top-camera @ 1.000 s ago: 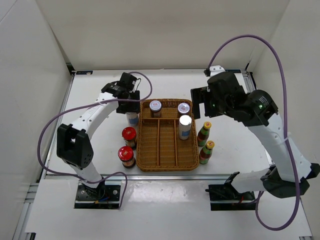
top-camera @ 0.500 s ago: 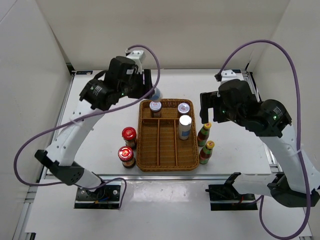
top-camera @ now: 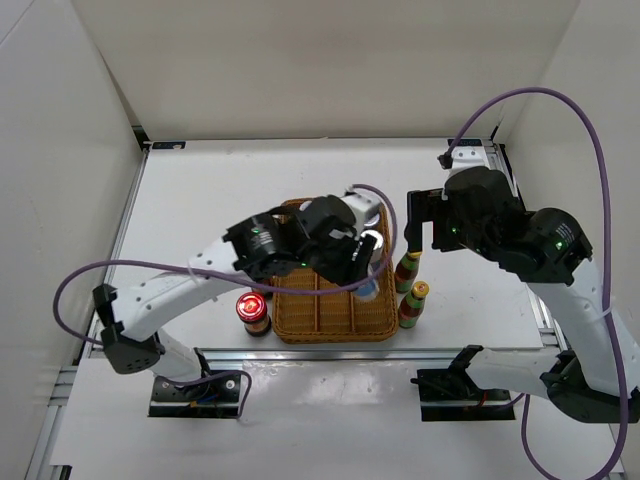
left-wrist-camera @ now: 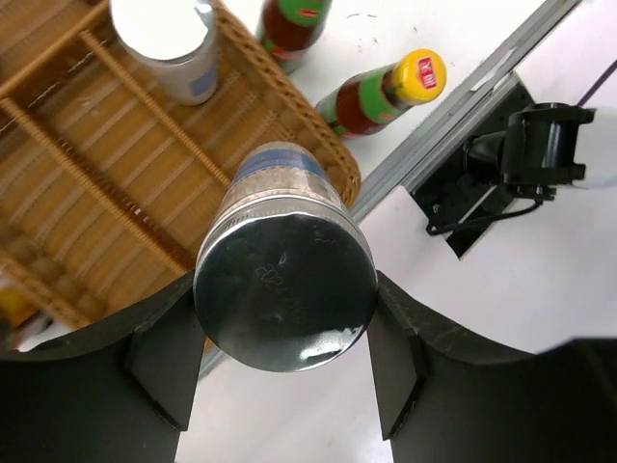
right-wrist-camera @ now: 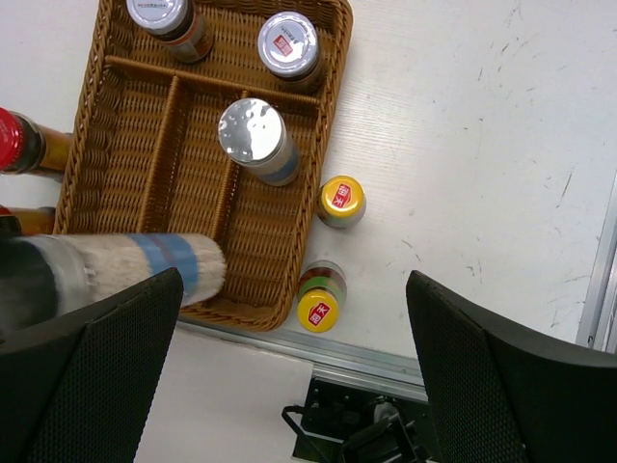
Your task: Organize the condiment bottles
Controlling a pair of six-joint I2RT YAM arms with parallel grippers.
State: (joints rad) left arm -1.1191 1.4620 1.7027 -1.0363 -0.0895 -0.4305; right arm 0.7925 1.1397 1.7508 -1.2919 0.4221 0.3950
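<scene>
The white table (top-camera: 200, 200) carries the whole scene. The left arm (top-camera: 190, 285) stretches across it and over the wicker tray (top-camera: 310, 320). The left gripper (left-wrist-camera: 284, 289) is clamped on a silver-lidded bottle (left-wrist-camera: 281, 178) with a blue band, one finger pressed to each side just below the lid. The bottle hangs clear of the tray, its base above the near right corner. The right arm (top-camera: 540, 245) is raised to the right of the tray, and the right gripper (right-wrist-camera: 291, 280) is spread wide, holding and touching nothing.

A second ago the left gripper was low at the tray's far left corner, gripping this same bottle while it stood on the table beside the tray. Since then it has lifted the bottle and carried it across. The right arm has drawn back slightly.

There is one tray. Four bottles have silver lids: the held one and three silver-lidded bottles (right-wrist-camera: 253, 130) (right-wrist-camera: 287, 43) (right-wrist-camera: 159, 14) standing inside the tray. Two yellow-capped sauce bottles (top-camera: 409, 265) (top-camera: 414, 303) stand on the table just right of the tray. Two red-lidded jars (top-camera: 252, 310) (right-wrist-camera: 8, 140) stand on its left; the arm partly hides one of them.
</scene>
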